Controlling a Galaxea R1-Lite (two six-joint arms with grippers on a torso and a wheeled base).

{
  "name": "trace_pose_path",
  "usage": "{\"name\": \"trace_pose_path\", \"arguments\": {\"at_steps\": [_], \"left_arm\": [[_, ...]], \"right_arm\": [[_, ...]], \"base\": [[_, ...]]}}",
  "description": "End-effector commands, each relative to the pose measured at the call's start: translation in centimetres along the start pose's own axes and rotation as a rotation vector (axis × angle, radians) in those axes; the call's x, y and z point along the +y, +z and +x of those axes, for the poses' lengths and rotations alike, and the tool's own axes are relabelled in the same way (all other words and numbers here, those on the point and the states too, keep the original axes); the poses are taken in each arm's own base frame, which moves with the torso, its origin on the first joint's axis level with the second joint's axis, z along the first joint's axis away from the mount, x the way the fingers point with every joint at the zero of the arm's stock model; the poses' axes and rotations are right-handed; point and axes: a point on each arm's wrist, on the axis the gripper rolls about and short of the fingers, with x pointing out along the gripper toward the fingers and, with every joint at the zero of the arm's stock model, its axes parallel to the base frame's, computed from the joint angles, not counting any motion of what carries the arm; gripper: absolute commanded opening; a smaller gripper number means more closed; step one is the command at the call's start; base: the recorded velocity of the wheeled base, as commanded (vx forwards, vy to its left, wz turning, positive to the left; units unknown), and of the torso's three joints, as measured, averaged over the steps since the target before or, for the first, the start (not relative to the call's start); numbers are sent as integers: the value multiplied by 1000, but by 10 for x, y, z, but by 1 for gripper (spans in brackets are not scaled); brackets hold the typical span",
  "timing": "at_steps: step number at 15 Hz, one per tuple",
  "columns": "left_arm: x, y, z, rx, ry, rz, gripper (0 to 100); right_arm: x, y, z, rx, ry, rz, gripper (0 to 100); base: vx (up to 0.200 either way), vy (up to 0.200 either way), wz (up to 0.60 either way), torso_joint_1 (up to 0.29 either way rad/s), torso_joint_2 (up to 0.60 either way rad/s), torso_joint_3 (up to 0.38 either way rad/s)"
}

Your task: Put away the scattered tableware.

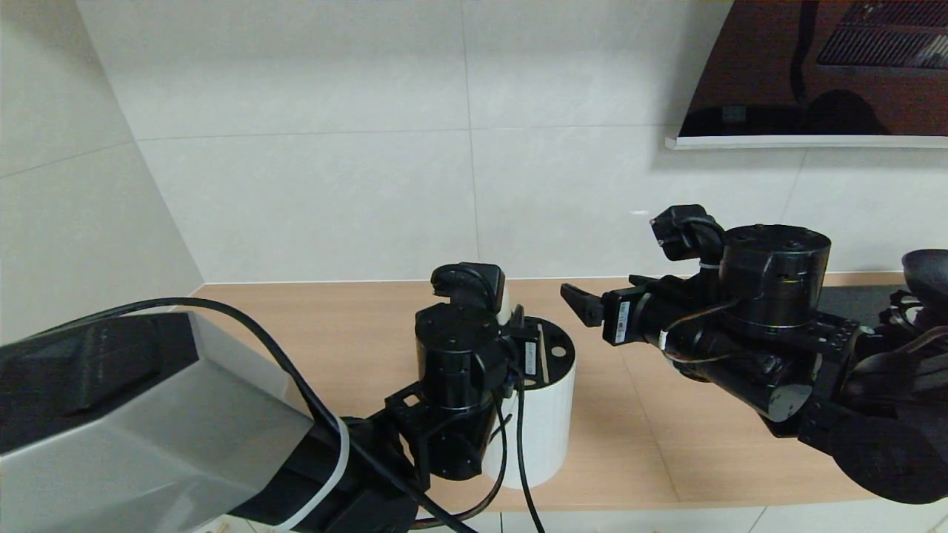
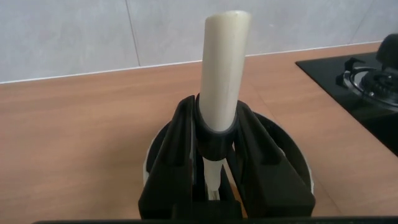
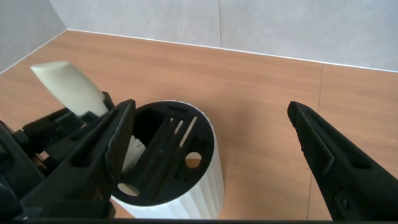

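A white cylindrical utensil holder with a black slotted insert stands on the wooden counter. My left gripper sits right above its top, shut on a cream-handled utensil. The handle stands upright between the black fingers, and its lower end reaches down into the holder. My right gripper hovers open just right of the holder and a little above it, holding nothing. In the right wrist view its gripper frames the holder, with the cream handle beside it.
A black gas hob lies on the counter at the right, with a burner well away from the holder. A dark range hood hangs above it. Tiled walls close the back and left.
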Motion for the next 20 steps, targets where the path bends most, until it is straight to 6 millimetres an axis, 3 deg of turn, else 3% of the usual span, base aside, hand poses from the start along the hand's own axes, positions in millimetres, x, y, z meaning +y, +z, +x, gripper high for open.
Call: {"name": "trace_pose_path", "arguments": {"at_steps": [1, 7, 13, 16, 17, 19, 20], "left_arm": [[0, 0, 0, -1, 0, -2, 100], [2, 0, -4, 7, -2, 5, 100], [30, 60, -58, -93, -141, -58, 100], [75, 94, -93, -191, -69, -18, 100], [103, 105, -110, -218, -33, 40, 100], [135, 111, -144, -234, -13, 53, 100], [147, 104, -160, -214, 13, 38, 100]], "right_arm": [[0, 0, 0, 0, 0, 0, 100], [0, -1, 0, 2, 0, -1, 100], [-11, 15, -8, -53, -52, -5, 100], [-23, 52, -51, -184, -100, -11, 100], [-34, 71, -79, -268, -118, 7, 100], [-54, 89, -123, -370, -175, 14, 100], [-66, 90, -139, -397, -203, -10, 100]], "base": [[0, 0, 0, 0, 0, 0], [0, 0, 0, 0, 0, 0], [0, 0, 0, 0, 0, 0], [0, 0, 0, 0, 0, 0], [0, 0, 0, 0, 0, 0], [0, 0, 0, 0, 0, 0], [0, 0, 0, 0, 0, 0]]}}
